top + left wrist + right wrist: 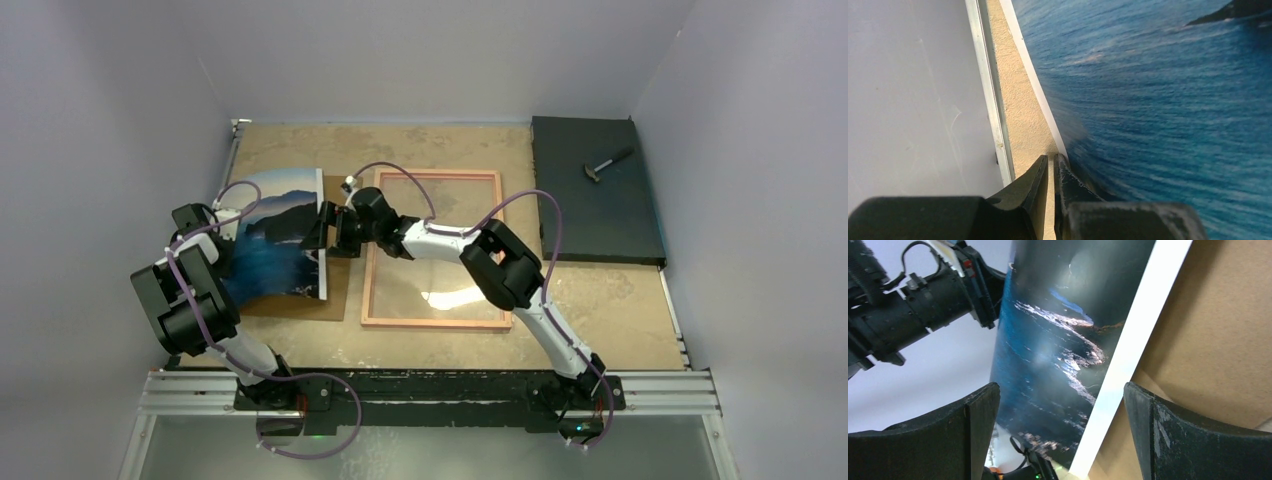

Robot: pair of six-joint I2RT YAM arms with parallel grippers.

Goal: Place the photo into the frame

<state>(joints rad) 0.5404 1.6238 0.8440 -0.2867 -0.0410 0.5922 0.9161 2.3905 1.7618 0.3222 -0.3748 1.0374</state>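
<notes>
While left fingers (1032, 186) pinch the photo (282, 218), right fingers (1170, 437) gape around its edge.

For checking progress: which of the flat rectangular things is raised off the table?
The photo, blue with a white border: the left pincer grips its edge and it curves upward. The frame and the brown board lie flat.

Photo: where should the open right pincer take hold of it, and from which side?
Its white right border, near mid-edge, coming from the frame side. The left pincer pinches the opposite edge, so the photo bows upward and this edge is probably raised off the board. The right pincer stands open across it; one finger over, one under should work.
</notes>
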